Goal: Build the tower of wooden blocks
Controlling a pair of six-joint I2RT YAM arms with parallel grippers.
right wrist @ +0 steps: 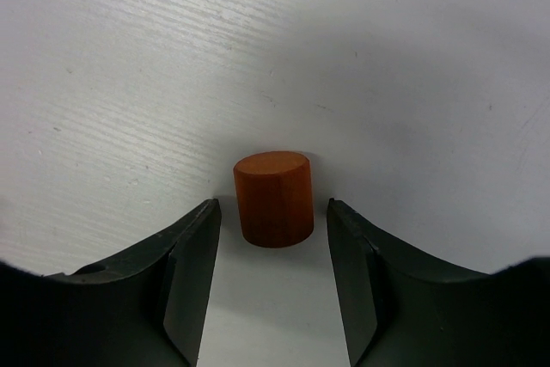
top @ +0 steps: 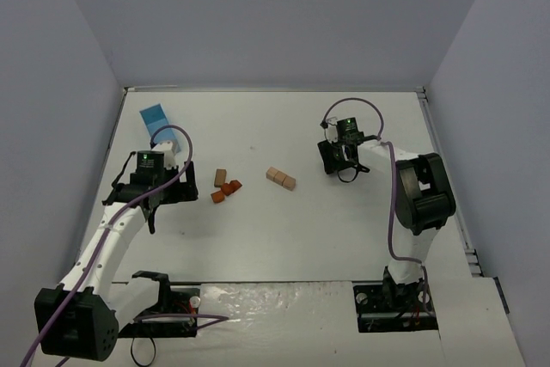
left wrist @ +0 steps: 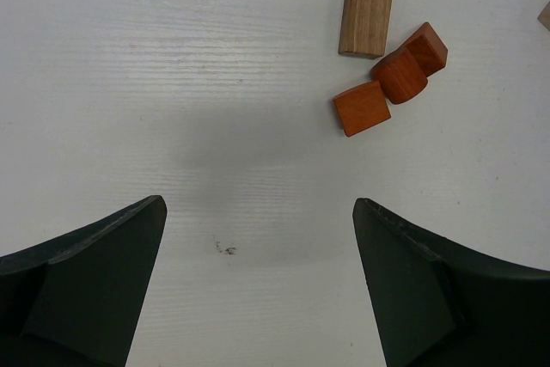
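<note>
The wood block tower is loose pieces on the table. A tan block (left wrist: 368, 8) lies beside three reddish-brown blocks (left wrist: 362, 107), ahead and right of my left gripper (left wrist: 258, 205), which is open over bare table. From above, this cluster (top: 226, 187) sits just right of the left gripper (top: 187, 188). Three joined tan blocks (top: 280, 178) lie mid-table. A reddish-brown cylinder (right wrist: 274, 198) lies on its side between the fingertips of my right gripper (right wrist: 271, 209). Its jaws are narrow, with a gap on each side of the cylinder. From above, the right gripper (top: 331, 158) hides the cylinder.
A light-blue box (top: 155, 116) stands at the back left, behind the left arm. Grey walls close in the table on three sides. The right arm's elbow (top: 423, 191) rises near the right edge.
</note>
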